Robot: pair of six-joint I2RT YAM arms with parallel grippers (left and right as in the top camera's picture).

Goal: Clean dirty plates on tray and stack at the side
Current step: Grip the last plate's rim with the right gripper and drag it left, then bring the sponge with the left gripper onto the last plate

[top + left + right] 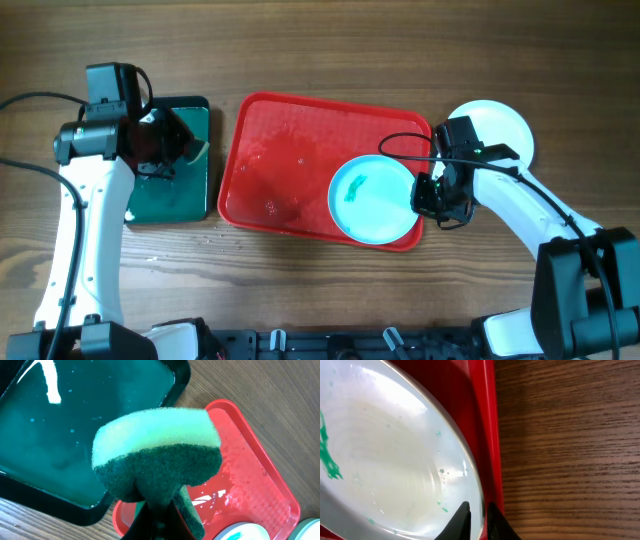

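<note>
A light turquoise plate (372,199) with a teal smear lies in the right front corner of the red tray (290,165). My right gripper (430,195) is shut on that plate's right rim; in the right wrist view its fingers (477,515) pinch the rim of the plate (385,455) beside the tray's raised edge (485,420). A white plate (500,128) sits on the table to the tray's right. My left gripper (170,145) is shut on a green sponge (160,460) and holds it above the dark tray (75,425). Only these two plates show.
The dark green-black tray (175,170) with wet teal water stands left of the red tray. The red tray's floor is wet with drops (235,480). Bare wooden table (330,50) lies at the back and front.
</note>
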